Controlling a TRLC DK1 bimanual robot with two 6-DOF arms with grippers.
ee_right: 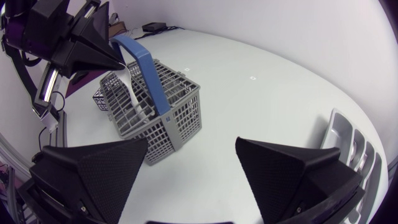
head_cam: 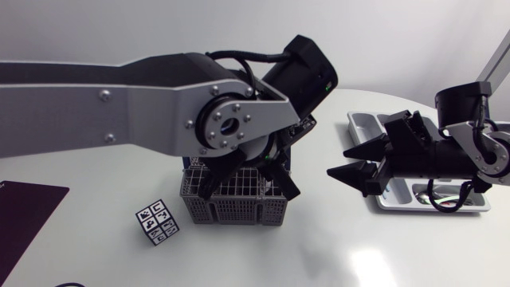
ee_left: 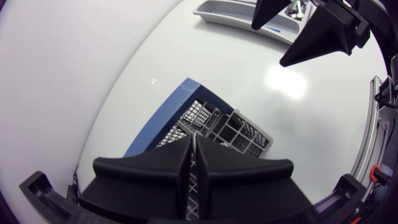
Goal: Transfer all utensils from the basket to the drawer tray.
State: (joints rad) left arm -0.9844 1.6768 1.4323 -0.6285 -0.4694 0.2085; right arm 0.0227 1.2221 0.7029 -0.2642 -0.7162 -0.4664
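One white utensil (ee_right: 132, 93), pinched in left fingers (ee_right: 93, 37), dips into the grey, blue-handled basket (ee_right: 180, 121); right fingers (ee_right: 93, 168) gape.

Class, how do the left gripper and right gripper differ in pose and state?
The left gripper points down over the basket; the right gripper slants down near the drawer tray. The left gripper is shut on a thin white utensil; the right gripper is open and empty. Both have matte black wedge fingers.
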